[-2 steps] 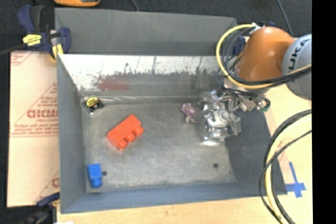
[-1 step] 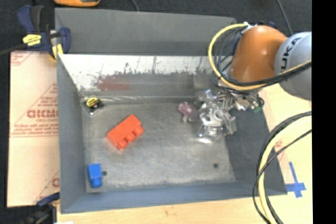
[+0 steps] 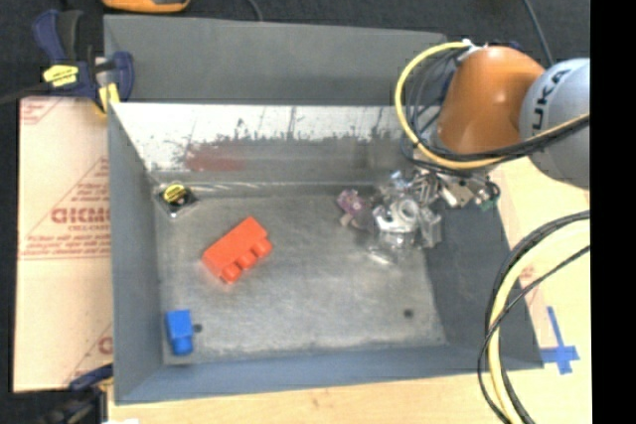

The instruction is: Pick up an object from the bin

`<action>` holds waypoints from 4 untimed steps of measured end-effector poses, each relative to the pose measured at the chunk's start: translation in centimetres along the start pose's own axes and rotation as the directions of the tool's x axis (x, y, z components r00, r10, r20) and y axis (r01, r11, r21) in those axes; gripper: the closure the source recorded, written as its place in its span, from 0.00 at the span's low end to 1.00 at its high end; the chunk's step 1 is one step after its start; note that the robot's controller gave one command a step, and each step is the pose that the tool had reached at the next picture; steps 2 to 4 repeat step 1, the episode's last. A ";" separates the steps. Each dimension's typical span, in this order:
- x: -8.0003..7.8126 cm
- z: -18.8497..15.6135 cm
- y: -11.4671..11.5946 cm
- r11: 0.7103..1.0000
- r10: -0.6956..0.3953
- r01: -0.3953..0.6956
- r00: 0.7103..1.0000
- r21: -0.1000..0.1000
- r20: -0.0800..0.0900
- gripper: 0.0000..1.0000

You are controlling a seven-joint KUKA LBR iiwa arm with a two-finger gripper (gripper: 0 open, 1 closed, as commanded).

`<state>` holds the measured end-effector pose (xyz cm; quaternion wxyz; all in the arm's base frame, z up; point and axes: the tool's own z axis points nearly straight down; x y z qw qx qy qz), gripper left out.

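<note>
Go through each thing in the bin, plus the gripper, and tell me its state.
gripper, low in the bin, far right side.
purple piece, loose just left of the gripper.
orange toy brick, lying loose, left of centre.
blue block, loose in the near left corner.
yellow-and-black piece, loose by the far left corner.

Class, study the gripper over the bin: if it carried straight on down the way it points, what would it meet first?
Probably bare floor of the grey metal bin, at its back right. The gripper points downward there; the small purplish object lies just beside it, on the view's left, though depth is unclear.
</note>
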<state>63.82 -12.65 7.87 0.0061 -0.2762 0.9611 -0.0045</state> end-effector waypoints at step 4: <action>-0.2 -11.4 -0.4 1.000 0.004 -0.004 1.000 -0.004 -0.002 1.00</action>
